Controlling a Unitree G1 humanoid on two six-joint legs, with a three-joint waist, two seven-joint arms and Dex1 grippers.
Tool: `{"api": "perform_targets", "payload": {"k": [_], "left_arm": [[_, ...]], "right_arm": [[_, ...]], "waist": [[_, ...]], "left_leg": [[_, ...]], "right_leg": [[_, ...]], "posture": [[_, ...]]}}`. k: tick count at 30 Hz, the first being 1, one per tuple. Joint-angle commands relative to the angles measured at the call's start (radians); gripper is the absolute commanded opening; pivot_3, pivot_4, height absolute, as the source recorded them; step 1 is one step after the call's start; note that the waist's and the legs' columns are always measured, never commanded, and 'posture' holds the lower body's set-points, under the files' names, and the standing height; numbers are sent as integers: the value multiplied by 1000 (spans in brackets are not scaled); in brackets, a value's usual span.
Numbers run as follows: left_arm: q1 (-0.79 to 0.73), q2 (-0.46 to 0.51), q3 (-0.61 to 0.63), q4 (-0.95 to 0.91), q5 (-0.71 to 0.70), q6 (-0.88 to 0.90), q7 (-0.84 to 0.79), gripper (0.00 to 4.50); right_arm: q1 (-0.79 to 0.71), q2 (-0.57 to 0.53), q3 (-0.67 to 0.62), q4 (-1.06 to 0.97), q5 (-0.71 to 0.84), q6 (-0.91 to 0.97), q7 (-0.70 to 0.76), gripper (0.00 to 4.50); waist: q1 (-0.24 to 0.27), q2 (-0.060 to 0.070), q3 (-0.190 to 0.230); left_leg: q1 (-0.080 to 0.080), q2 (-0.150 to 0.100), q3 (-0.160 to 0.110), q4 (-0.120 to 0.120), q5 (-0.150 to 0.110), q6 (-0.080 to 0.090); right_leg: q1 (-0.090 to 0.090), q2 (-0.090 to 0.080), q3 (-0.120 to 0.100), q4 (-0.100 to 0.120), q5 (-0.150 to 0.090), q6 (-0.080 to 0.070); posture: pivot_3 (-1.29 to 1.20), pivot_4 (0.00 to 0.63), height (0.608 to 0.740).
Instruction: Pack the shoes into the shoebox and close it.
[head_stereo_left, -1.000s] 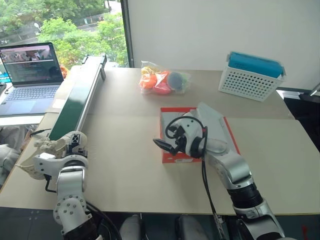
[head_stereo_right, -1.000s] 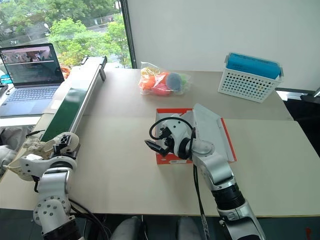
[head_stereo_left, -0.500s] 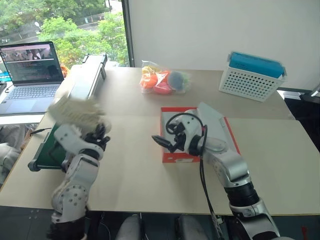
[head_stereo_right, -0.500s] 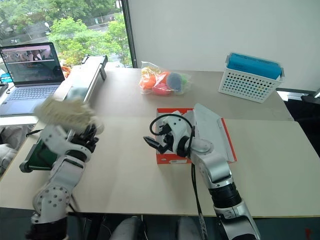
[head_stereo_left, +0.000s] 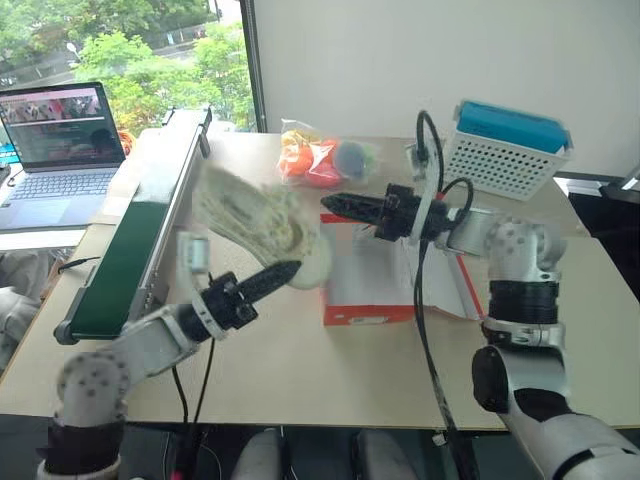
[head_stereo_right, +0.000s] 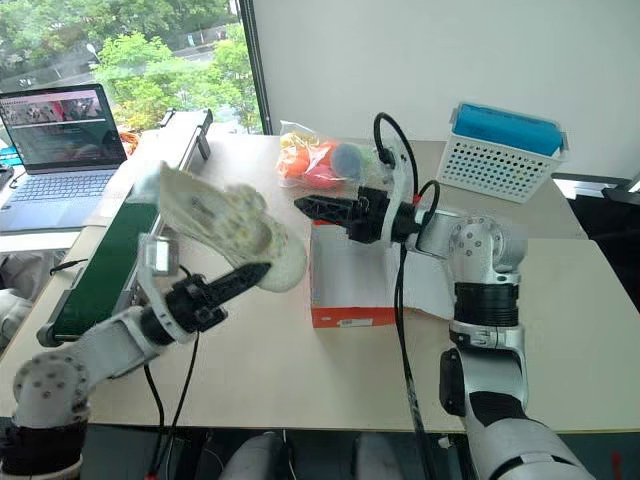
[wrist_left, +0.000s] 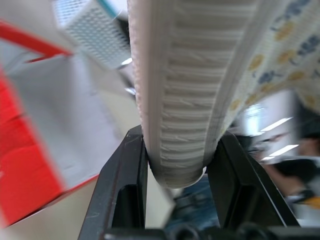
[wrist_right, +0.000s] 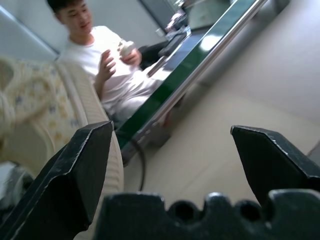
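Note:
A cream speckled shoe (head_stereo_left: 258, 222) hangs in the air left of the shoebox, tilted, with my left gripper (head_stereo_left: 285, 270) shut on its sole edge. In the left wrist view the pale ribbed sole (wrist_left: 180, 100) sits clamped between both black fingers. The red-orange shoebox (head_stereo_left: 362, 300) stands open on the table. Its white inside shows, and its lid (head_stereo_left: 440, 275) lies back to the right. My right gripper (head_stereo_left: 335, 205) hovers over the box's far left corner, pointing left toward the shoe. It is open with nothing between its fingers (wrist_right: 75, 170).
A green conveyor (head_stereo_left: 140, 235) runs along the table's left side, with a laptop (head_stereo_left: 60, 140) beyond it. A bag of coloured balls (head_stereo_left: 325, 160) and a white basket (head_stereo_left: 505, 150) sit at the back. A person (wrist_right: 110, 65) sits past the conveyor.
My left arm swung the shoe from the table's left edge up and right toward the box. My right gripper rose off the box's front, rolled, and now points left.

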Motion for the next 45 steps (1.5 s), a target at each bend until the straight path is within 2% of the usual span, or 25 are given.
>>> {"api": "perform_targets", "payload": {"k": [1, 8, 14, 23, 29, 33, 40, 43, 45], "left_arm": [[-59, -6, 15, 42, -114, 84, -106, 1704], [-95, 45, -59, 116, -114, 231, -187, 1704], [-31, 93, -93, 115, -114, 274, -205, 1704], [-14, 133, -144, 70, -114, 286, -244, 1704], [-15, 147, -191, 71, -114, 293, -250, 1704], [-24, 148, -219, 71, -114, 289, -245, 1704], [-42, 144, -233, 88, -114, 283, -238, 1704], [-46, 140, -237, 92, -114, 279, -229, 1682], [-50, 138, -237, 95, -114, 274, -219, 1682]], "right_arm": [[-62, -38, -5, -4, 107, 104, 96, 4500], [-165, -32, -44, 79, 197, 243, 122, 4500], [-252, -49, -49, 238, 185, 302, 98, 4500], [-275, -136, 251, 256, 202, 303, 239, 4500], [-308, -125, 338, 286, 232, 303, 308, 4500], [-334, -123, 389, 290, 288, 303, 335, 4500], [-332, -127, 436, 285, 433, 303, 295, 4500], [-319, -119, 431, 280, 468, 303, 240, 3874], [-307, -111, 408, 283, 474, 303, 191, 3166]], "waist": [[0, 0, 0], [-5, 0, 0], [-4, 1, 0], [-2, 1, 1], [-2, 1, 1], [-4, 1, 1], [-4, 1, 1], [-4, 1, 1], [-4, 1, 1]], "left_leg": [[0, -1, 0, 0, 0, 1], [0, -1, 0, 0, 1, 1], [0, -2, 0, 0, 1, 1], [-3, -1, 0, 0, 1, 1], [-5, -1, 0, 1, 1, 1], [-13, -1, 1, 1, 3, -2], [-13, -1, 1, 2, 3, -2], [-13, -1, 0, 2, 3, -2], [-13, -1, 1, 2, 3, -2]], "right_leg": [[0, 0, 0, 0, 0, 0], [0, 2, 0, 1, 0, 0], [0, 2, 0, 1, 0, 0], [-3, 1, 0, -1, 0, 0], [-6, 0, 1, 0, 0, 0], [-16, 0, 3, 3, 0, 0], [-16, 0, 3, 3, 0, 0], [-16, 0, 3, 3, 0, 0], [-16, 0, 3, 3, 0, 0]], "posture": [[0, 150, 740], [0, 150, 740], [0, 150, 740], [0, 150, 740], [0, 150, 740], [0, 150, 740], [0, 150, 740], [0, 150, 740], [0, 150, 740]]}}
